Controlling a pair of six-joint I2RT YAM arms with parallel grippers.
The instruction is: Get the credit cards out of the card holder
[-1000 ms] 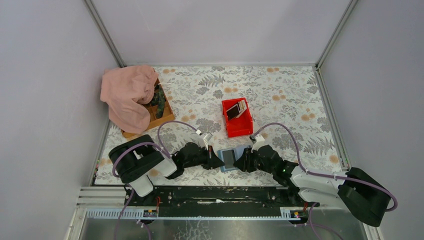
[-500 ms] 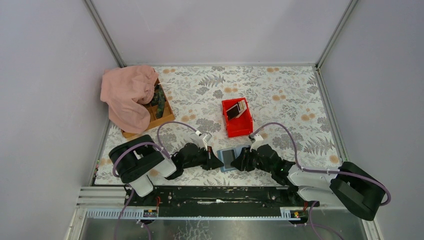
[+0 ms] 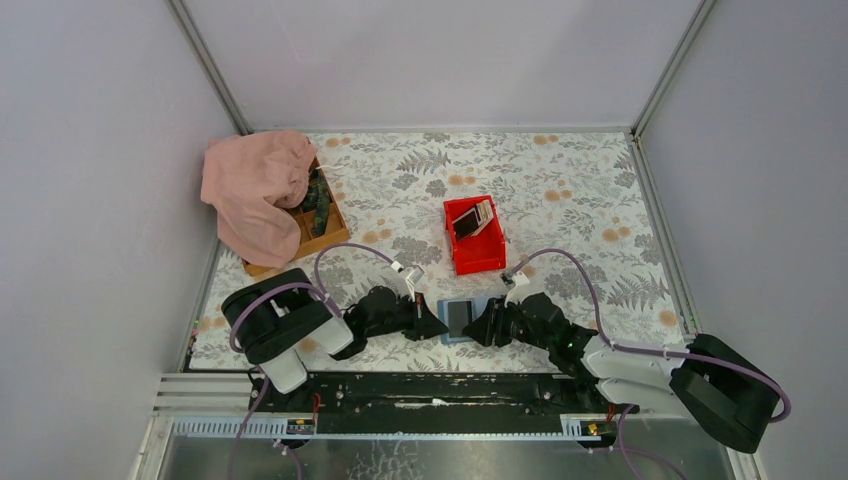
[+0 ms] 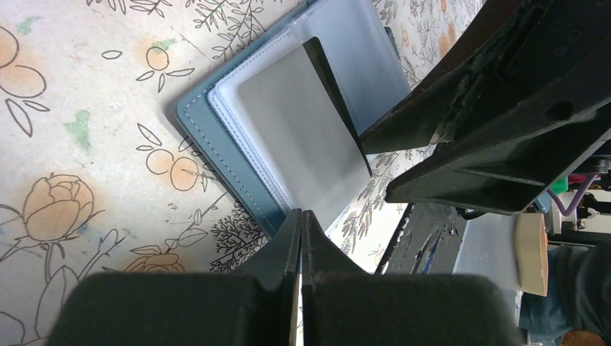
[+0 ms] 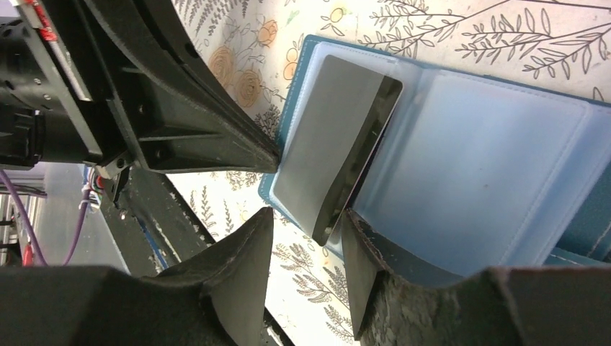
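The blue card holder (image 3: 458, 320) lies open on the floral mat between my two grippers, its clear sleeves (image 5: 490, 158) showing. A dark grey credit card (image 4: 302, 144) sticks out of a sleeve at an angle, and its corner (image 5: 328, 227) reaches between my right fingers. My right gripper (image 5: 306, 231) is open around that corner, with gaps on both sides. My left gripper (image 4: 300, 214) is shut with nothing between its fingers. Its tips rest at the holder's near edge (image 4: 252, 194). More credit cards (image 3: 472, 220) lie in the red bin (image 3: 480, 255).
A pink cloth (image 3: 255, 190) drapes over a wooden tray (image 3: 330, 225) at the back left. The red bin stands just beyond the card holder. The black rail (image 3: 430, 390) runs along the near edge, and grey walls enclose the mat.
My right arm has edged left towards the card holder, and its wrist now sits closer to the card. The left arm and the card holder have stayed put.
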